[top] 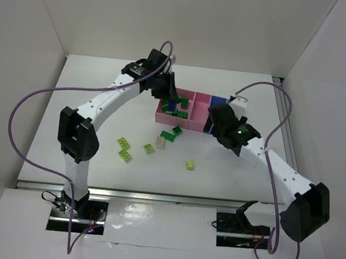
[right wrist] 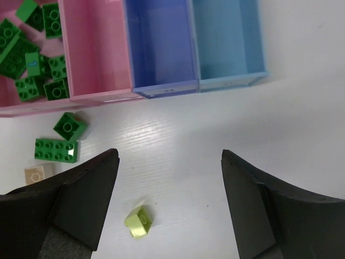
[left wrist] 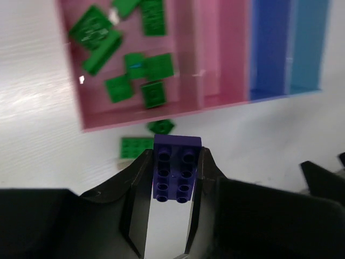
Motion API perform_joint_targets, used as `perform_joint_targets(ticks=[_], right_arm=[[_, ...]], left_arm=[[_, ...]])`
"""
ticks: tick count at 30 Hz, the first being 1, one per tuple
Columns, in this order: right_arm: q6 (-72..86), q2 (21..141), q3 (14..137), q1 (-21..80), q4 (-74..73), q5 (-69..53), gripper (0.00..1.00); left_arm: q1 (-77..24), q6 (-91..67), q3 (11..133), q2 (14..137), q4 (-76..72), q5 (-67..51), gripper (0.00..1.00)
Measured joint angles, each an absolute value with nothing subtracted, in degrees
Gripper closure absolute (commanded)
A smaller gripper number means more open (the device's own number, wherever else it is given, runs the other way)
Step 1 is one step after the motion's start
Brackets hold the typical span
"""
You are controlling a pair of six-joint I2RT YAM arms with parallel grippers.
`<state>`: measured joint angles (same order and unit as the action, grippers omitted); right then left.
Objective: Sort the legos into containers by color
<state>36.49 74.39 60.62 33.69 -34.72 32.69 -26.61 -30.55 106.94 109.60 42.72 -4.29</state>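
My left gripper [left wrist: 177, 157] is shut on the purple lego [left wrist: 175, 168] and holds it above the large pink bin [left wrist: 81, 102]; in the top view the gripper [top: 170, 100] hangs over that bin's far-left part. The large pink bin holds several dark green legos [left wrist: 145, 67]. My right gripper [right wrist: 170, 162] is open and empty over bare table, with a yellow-green lego [right wrist: 137, 222] by its left finger. The narrow pink bin [right wrist: 94, 48], blue bin [right wrist: 161, 43] and light blue bin [right wrist: 226, 38] look empty.
Two dark green legos [right wrist: 70, 127] [right wrist: 55, 150] and a beige one [right wrist: 38, 174] lie in front of the large pink bin. Yellow-green legos [top: 123, 142] [top: 125, 155] [top: 149, 148] lie left of centre. White walls enclose the table.
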Motion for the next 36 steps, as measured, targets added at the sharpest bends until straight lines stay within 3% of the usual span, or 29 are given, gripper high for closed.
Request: perform_joint_targets(ticks=[6,16,19,21,23,30,36], right_arm=[[42.54,66.08,57.54,33.32,-39.92,35.94,0.16],[47.59,58.50,53.78,33.10,-45.60,36.10,0.16],[47.88,58.63,52.88,33.10,-46.48,34.79,0.16],[47.18,58.67,52.88,33.10,-46.41,33.30,0.16],[45.43,58.74,52.69,33.10,-45.76,30.94,0.15],[36.60,61.01,47.57,34.76,-38.35,17.12,0.10],[31.92,70.83,46.76,40.21,-32.91,7.84,0.10]], left_arm=[[-31.79,-32.21,120.79,120.55,40.71,-7.03,0.79],[-32.42,-34.57,129.16,134.37,33.71,-9.37,0.76],[-32.27,-35.46,132.44,137.75,32.53,-10.87,0.63],[-32.27,-36.58,133.38,138.93,31.79,-11.90,0.35],[-32.27,-36.91,133.62,139.46,31.38,-12.71,0.24],[-32.27,-37.69,132.84,138.61,30.72,-13.50,0.22],[-31.31,-37.43,126.45,130.67,30.87,-13.67,0.23]])
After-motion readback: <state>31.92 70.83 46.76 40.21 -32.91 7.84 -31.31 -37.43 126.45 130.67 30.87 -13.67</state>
